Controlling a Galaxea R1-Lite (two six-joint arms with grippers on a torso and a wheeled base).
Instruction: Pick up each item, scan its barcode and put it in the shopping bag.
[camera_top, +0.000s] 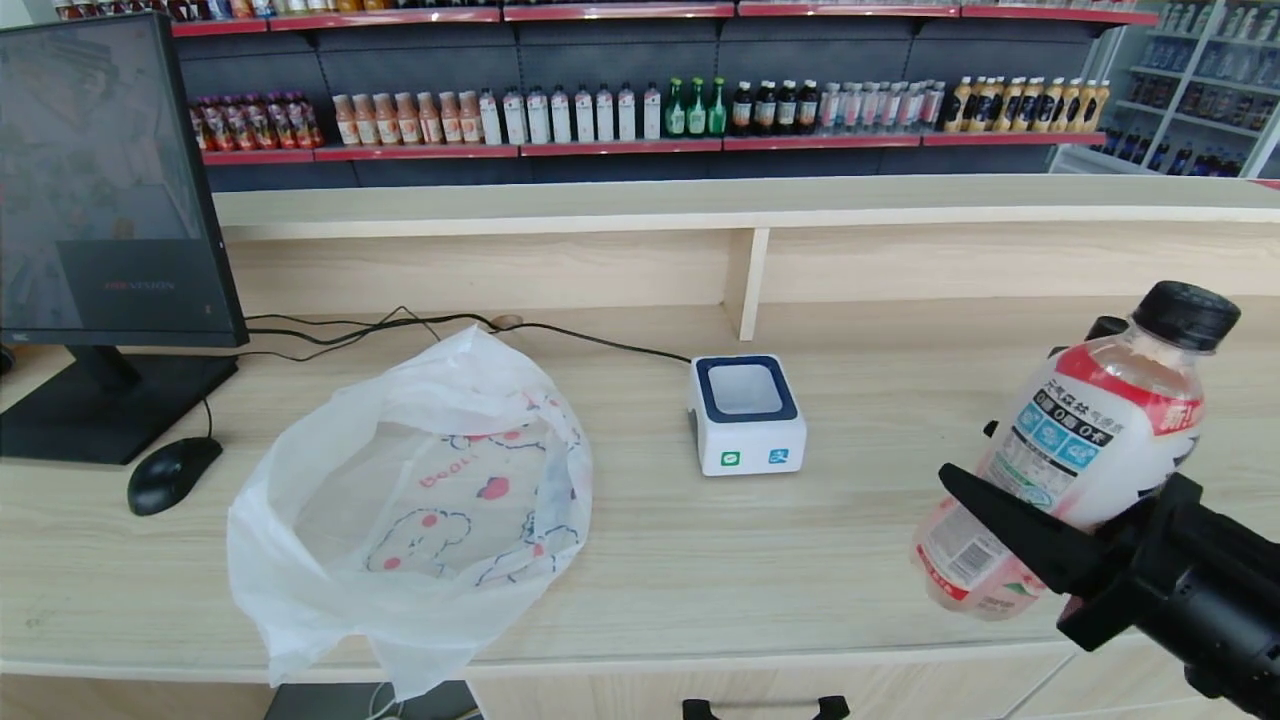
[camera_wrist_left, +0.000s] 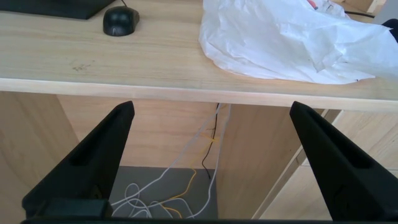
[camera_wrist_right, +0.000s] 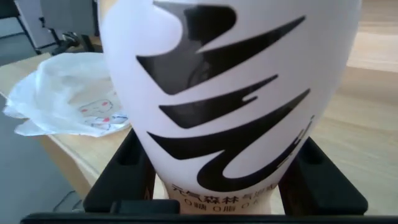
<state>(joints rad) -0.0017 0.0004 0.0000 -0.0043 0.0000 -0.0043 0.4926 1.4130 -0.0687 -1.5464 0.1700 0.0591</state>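
My right gripper (camera_top: 1060, 530) is shut on a pale drink bottle (camera_top: 1080, 440) with a black cap, held tilted above the counter's right front; the bottle's barcode faces my head camera. In the right wrist view the bottle (camera_wrist_right: 230, 99) stands between the black fingers (camera_wrist_right: 124, 171). The white barcode scanner (camera_top: 746, 413) with a dark-rimmed window sits mid-counter, left of the bottle. A white plastic shopping bag (camera_top: 420, 510) with bear print lies open on the counter's front left. My left gripper (camera_wrist_left: 208, 162) is open, below the counter edge, in front of the bag (camera_wrist_left: 292, 40).
A monitor (camera_top: 105, 180) on its stand and a black mouse (camera_top: 172, 473) occupy the counter's left. Cables (camera_top: 420, 325) run behind the bag to the scanner. A raised wooden ledge (camera_top: 740, 205) backs the counter. Shelves of bottles (camera_top: 620, 110) stand behind.
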